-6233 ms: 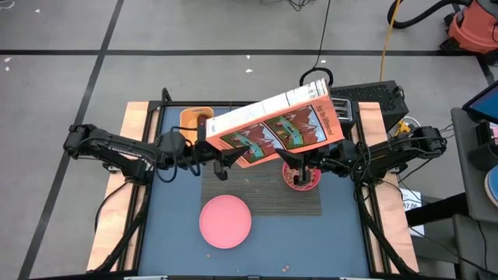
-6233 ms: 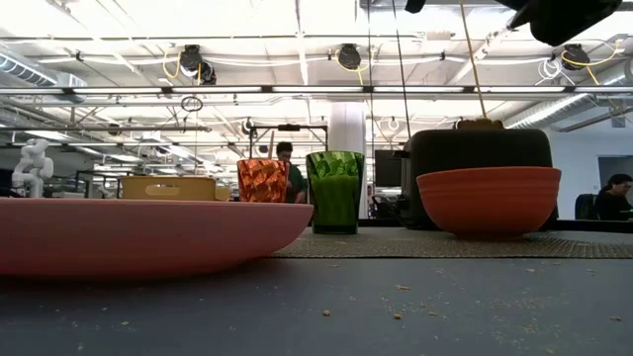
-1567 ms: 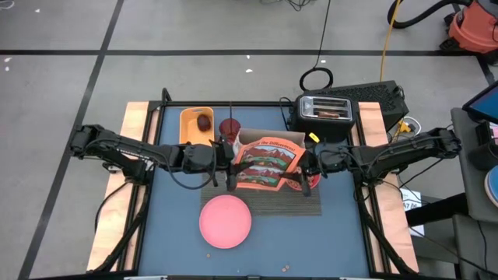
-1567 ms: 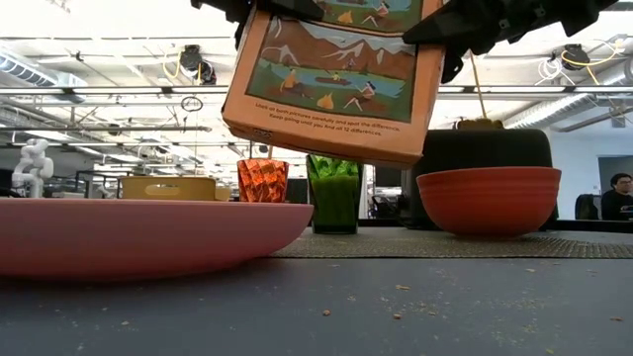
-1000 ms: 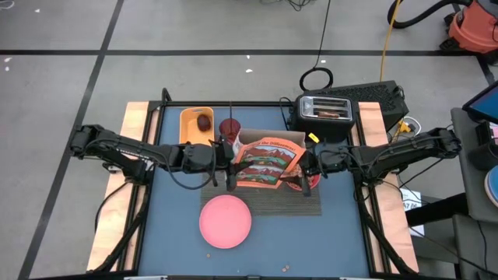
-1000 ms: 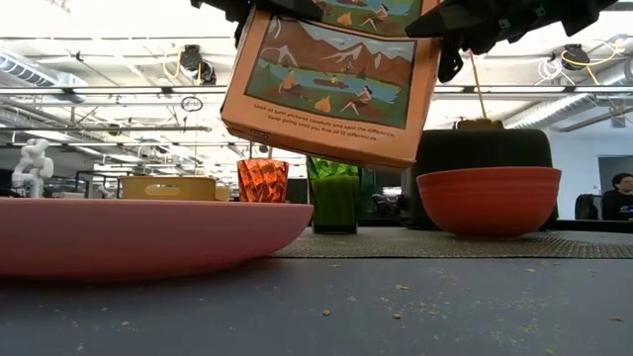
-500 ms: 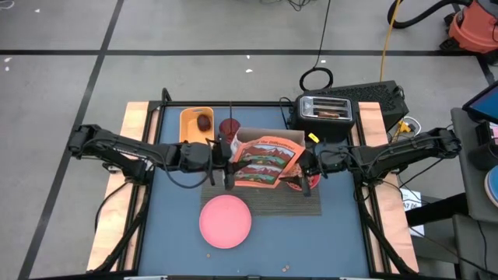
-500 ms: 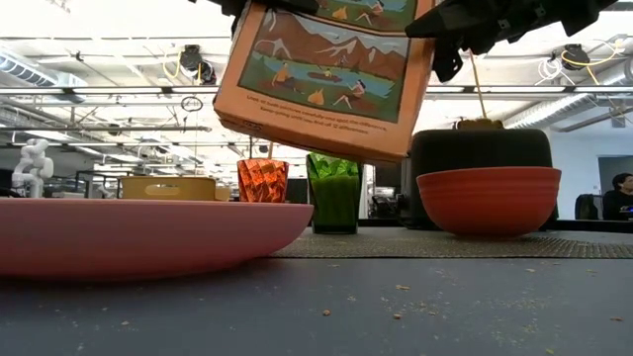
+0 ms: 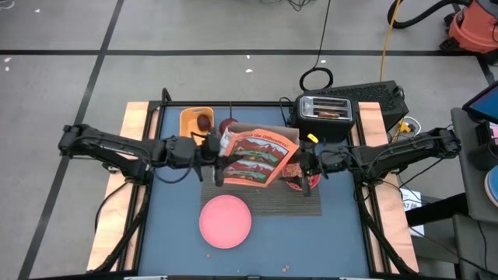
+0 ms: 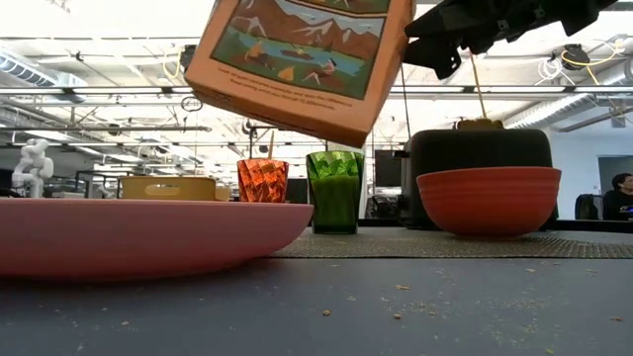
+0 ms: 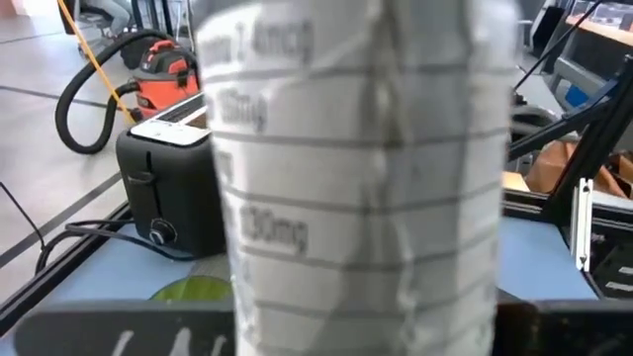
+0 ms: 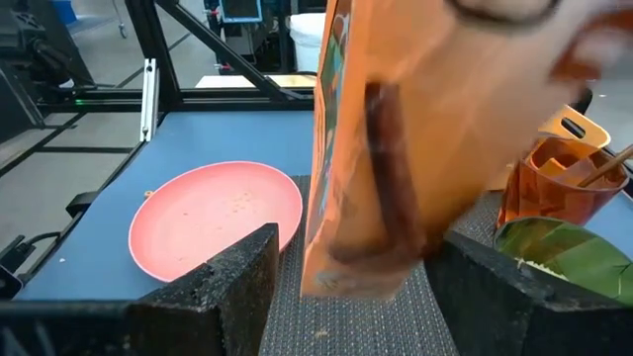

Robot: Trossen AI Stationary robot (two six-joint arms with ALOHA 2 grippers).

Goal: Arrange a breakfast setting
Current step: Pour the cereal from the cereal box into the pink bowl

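Observation:
My left gripper is shut on an orange cereal box held high over the dark woven placemat. My right gripper is open just off the box's right edge, above the pink-red bowl. The flat pink plate lies on the table near the mat's near left corner. The red tumbler and the green cup stand at the mat's far side. The dark-red fruit lies in a yellow tray. Something brown shows in a slot of the toaster. My left gripper holds the cereal box at its narrow side panel, which fills the left wrist view between the two fingers. It comes level from the table's left. The box is lifted clear of everything, tilted, with its printed face toward the near edge and up.
The black toaster stands at the far right corner with its cord running off the table. The yellow tray sits at the far left. Wooden rails run along the table's left and right edges. Bare blue table lies around the plate.
My left gripper has carried the box toward the table's left and a little up, tipping it further. The box's right edge, which lay against my right gripper half a second ago, now stands apart from it. My right gripper has stayed in place.

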